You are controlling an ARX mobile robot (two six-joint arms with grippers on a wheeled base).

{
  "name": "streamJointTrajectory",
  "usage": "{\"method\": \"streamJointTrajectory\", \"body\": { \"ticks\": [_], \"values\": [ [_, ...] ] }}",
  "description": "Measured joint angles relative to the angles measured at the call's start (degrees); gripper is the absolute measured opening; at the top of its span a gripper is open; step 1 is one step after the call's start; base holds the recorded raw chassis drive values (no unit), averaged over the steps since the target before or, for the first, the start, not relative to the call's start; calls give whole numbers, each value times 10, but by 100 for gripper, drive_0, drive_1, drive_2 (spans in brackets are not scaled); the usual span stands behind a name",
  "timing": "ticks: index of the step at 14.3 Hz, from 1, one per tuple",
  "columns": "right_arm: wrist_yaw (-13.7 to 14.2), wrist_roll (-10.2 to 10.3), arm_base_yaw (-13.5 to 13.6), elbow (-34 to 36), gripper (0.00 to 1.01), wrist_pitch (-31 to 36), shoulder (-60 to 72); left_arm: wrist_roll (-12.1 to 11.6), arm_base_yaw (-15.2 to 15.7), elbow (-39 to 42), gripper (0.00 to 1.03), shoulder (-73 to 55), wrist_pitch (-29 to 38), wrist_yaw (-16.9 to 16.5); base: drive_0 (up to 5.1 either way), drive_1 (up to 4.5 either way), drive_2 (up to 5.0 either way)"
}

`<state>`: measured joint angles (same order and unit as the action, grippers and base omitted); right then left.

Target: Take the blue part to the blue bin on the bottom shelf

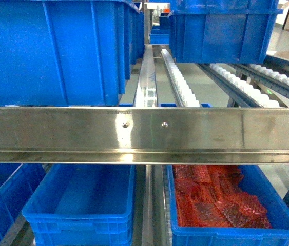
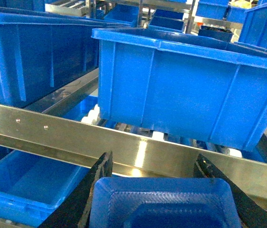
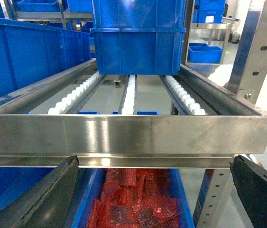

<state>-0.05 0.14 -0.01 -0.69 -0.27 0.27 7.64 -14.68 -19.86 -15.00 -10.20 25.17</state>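
No brand, label or writing is showing legibly anywhere on the bins or the steel.

At far left in the head view, a large blue bin (image 1: 52, 51) is sitting on the upper level of the rack, above the flat steel front rail (image 1: 144, 134) with its two screws (image 1: 126, 124). Below that rail, on the bottom shelf (image 1: 149, 205), an empty blue bin (image 1: 82, 205) is lying left of centre, its long axis running away from the camera. Just beside it to the right, a second blue bin is holding red mesh-like parts (image 1: 213, 197). White roller tracks (image 1: 182, 84) are running back along the upper level toward more blue bins and a pale factory floor at far right.

In the left wrist view, the left gripper (image 2: 159, 199) is holding the blue part (image 2: 159, 206), a shallow tray-like piece with a raised rim, between its two black fingers (image 2: 83, 199). The fingers are partly open and are pressing on either side of the part. The part is sitting upright, broad side facing the rail, in front of the rack and above the empty bin; its long axis cannot be told because the frame is cutting it off.

In the right wrist view, the right gripper (image 3: 154, 199) is standing wide open with nothing between its fingers, hanging before the rail over the red parts.
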Motion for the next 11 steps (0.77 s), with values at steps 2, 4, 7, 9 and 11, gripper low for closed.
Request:
{"method": "streamJointTrajectory", "body": {
  "ticks": [2, 4, 7, 9, 11],
  "values": [
    [0, 0, 0, 0, 98, 1, 0, 0, 0, 0, 43, 0, 0, 0, 0, 0, 0],
    [0, 0, 0, 0, 98, 1, 0, 0, 0, 0, 43, 0, 2, 0, 0, 0, 0],
    [0, 0, 0, 0, 98, 0, 0, 0, 0, 0, 43, 0, -1, -1, 0, 0, 0],
    [1, 0, 0, 0, 98, 1, 0, 0, 0, 0, 43, 0, 0, -1, 0, 0, 0],
    [1, 0, 0, 0, 98, 0, 0, 0, 0, 0, 43, 0, 0, -1, 0, 0, 0]
  ]
}}
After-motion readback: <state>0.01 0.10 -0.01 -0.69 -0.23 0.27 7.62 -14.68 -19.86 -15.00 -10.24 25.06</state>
